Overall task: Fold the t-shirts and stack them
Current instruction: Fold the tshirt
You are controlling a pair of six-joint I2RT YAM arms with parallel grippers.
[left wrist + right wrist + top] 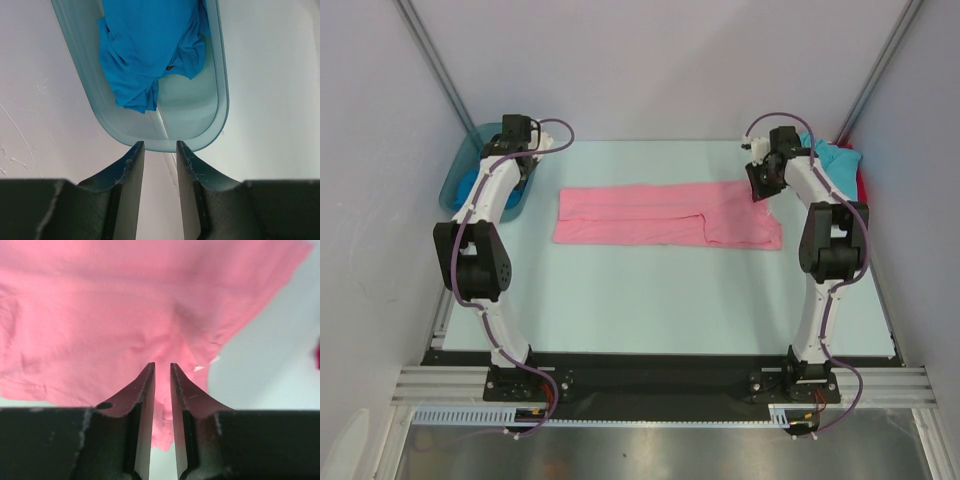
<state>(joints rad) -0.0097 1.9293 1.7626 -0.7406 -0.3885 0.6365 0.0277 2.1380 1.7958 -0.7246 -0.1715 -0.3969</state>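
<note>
The pink t-shirt (665, 215) is spread flat on the bench (650, 300), and its bunched edge is just below the narrow right fingers (142, 395). Just beyond the narrowly parted, empty left fingers (131, 165), a translucent tub (190, 107) is seen, with a blue t-shirt (145, 45) crumpled inside.

Diffuse white light is coming from above, bright and even. In the top view the table (650, 300) is reading pale with no glare, and only faint, soft-edged shadows are lying on it. That frame is looking sharp to its corners, the wall post (434, 58) leaning outward at upper left.

Left wrist view: the tub (220, 100) rim is catching a thin highlight, and the left gripper's fingers (127, 195) are rendering dark and slightly soft.

Right wrist view: the pink t-shirt (125, 315) is blurring, too close for focus, its colour nearly saturating.
</note>
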